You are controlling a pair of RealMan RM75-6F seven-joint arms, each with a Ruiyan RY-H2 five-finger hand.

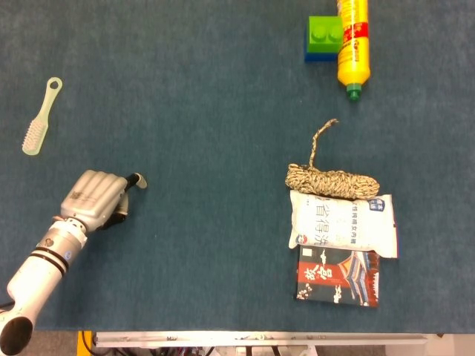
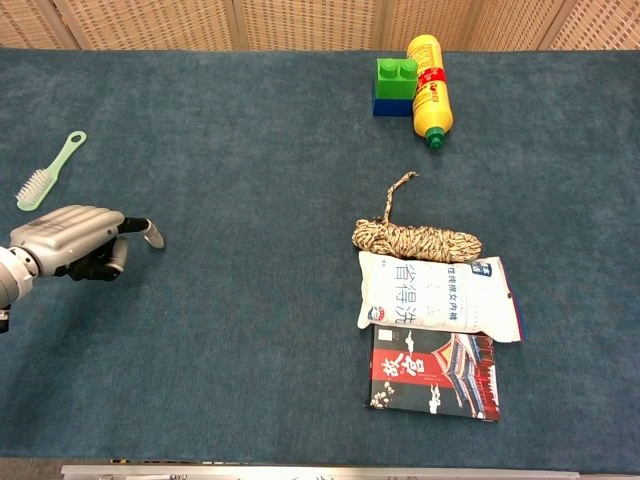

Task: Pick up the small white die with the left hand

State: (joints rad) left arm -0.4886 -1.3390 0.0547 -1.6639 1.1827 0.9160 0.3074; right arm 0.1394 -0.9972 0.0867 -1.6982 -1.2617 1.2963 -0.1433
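Wide bare desk (image 1: 208,148) between my left hand (image 1: 93,200) and rope (image 1: 332,178); brush (image 1: 38,122) lies near, beyond hand.

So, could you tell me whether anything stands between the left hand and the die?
Nothing visible does. The silver left hand has a small pale bit, possibly the small white die, right at its fingertips; the pale green brush lies well apart.

Matt blue carpet-like table cloth (image 1: 208,111), glossy yellow plastic bottle (image 1: 353,44), rough braided rope (image 1: 332,178).
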